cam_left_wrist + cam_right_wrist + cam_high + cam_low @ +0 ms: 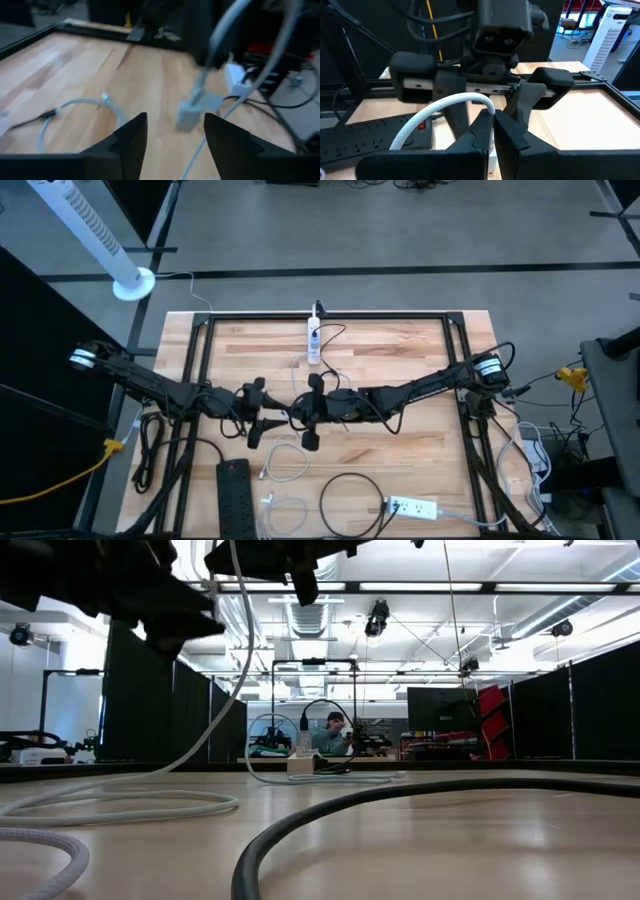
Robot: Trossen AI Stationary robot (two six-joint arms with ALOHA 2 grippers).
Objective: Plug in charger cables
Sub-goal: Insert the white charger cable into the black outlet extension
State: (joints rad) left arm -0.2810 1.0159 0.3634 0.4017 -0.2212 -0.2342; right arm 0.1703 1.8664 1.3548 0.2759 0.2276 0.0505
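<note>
R end effector (492, 131) clamps white cable (440, 114) | L end effector (172, 132) open, prob. empty

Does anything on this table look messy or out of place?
Nothing looks broken or spilled. Charger cables lie in loose coils near the black power strip, and the right gripper holds a white cable in the air, facing the open left gripper.

Your wooden table (400, 360) carries: white power strip (313, 340) at far edge, second white strip (413, 506) near front, black power strip (236, 498), white cable coils (285, 463), black cable loop (352, 502).
</note>
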